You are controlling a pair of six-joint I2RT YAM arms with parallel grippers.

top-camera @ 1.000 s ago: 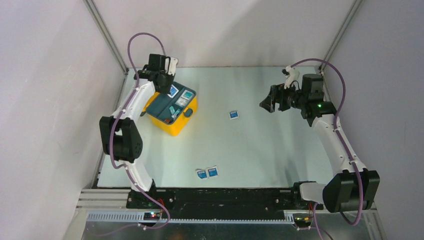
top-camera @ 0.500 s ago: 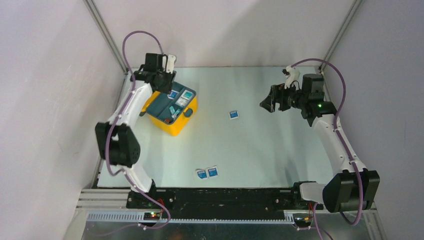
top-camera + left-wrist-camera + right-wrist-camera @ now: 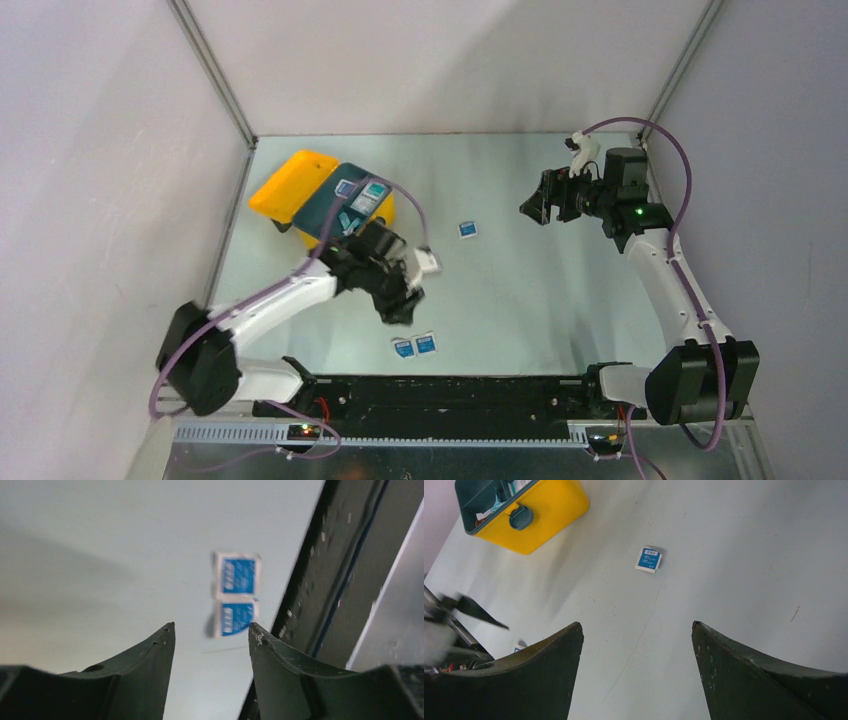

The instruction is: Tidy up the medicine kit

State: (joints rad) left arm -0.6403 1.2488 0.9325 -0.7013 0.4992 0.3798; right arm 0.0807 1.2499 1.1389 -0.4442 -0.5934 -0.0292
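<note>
The medicine kit (image 3: 378,222) is a yellow box at the back left, its lid (image 3: 290,184) open and lying back. A dark teal tray (image 3: 330,205) with small packets rests in its top. The kit also shows at the upper left of the right wrist view (image 3: 546,510). Two blue-and-white sachets (image 3: 415,346) lie side by side near the front edge, and they show ahead of the left fingers (image 3: 235,576). My left gripper (image 3: 402,302) hovers just behind them, open and empty. A third sachet (image 3: 467,230) lies mid-table (image 3: 648,560). My right gripper (image 3: 533,208) hangs open and empty at the back right.
A black rail (image 3: 450,388) runs along the table's near edge, right beside the two sachets (image 3: 320,595). Grey walls close in the table on three sides.
My left arm has swung from over the kit's tray down toward the front edge, and its jaws have opened. The kit's lid is uncovered now. The right arm has not moved.
</note>
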